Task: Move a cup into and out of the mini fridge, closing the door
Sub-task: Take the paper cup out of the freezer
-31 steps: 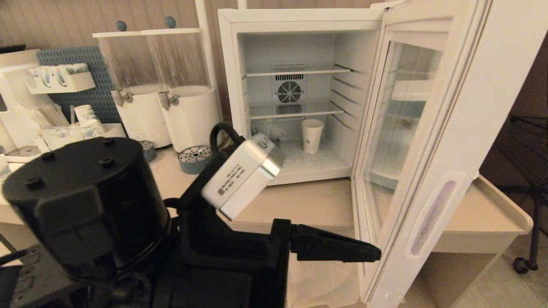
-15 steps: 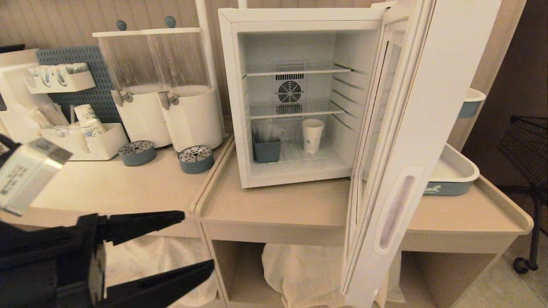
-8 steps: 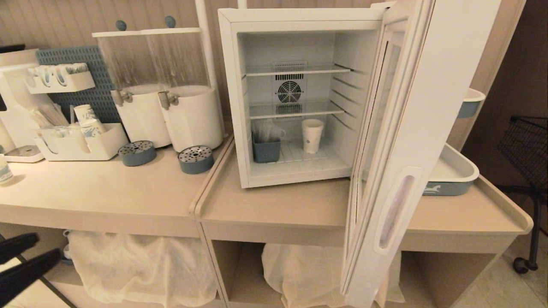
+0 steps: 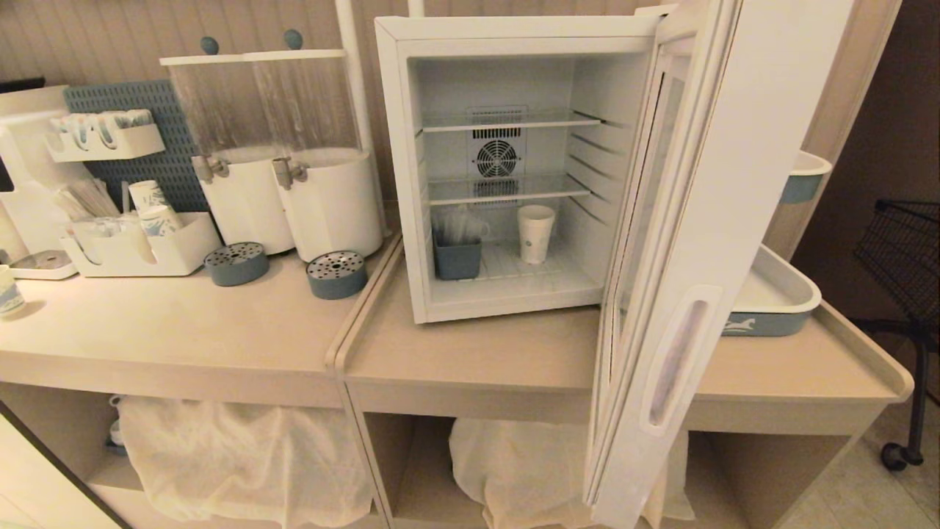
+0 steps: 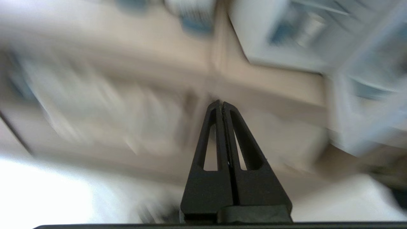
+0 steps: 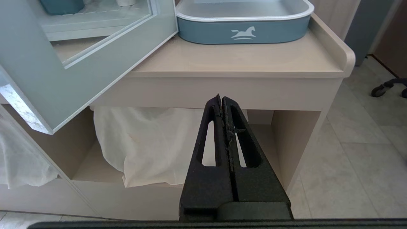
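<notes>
Left gripper: black two-finger left gripper, fingers pressed together on nothing, out in front of the counter; its own view is smeared by motion.
Right gripper: black two-finger right gripper, fingers closed and empty, parked low before the counter's front right corner.
Door: pale grey-blue framed door with glass window, swung wide open, overhanging the counter's front edge.
Counter: beige laminate counter carrying the fridge toward its back edge.
Fridge: white boxy mini fridge with glass shelves, interior exposed.
Cup: white paper cup with faint blue print, upright on the fridge floor, right of a small blue-grey bin.
Done, by judgement: cup placed inside.
Outstanding, by judgement: door not closed; cup not taken out.
</notes>
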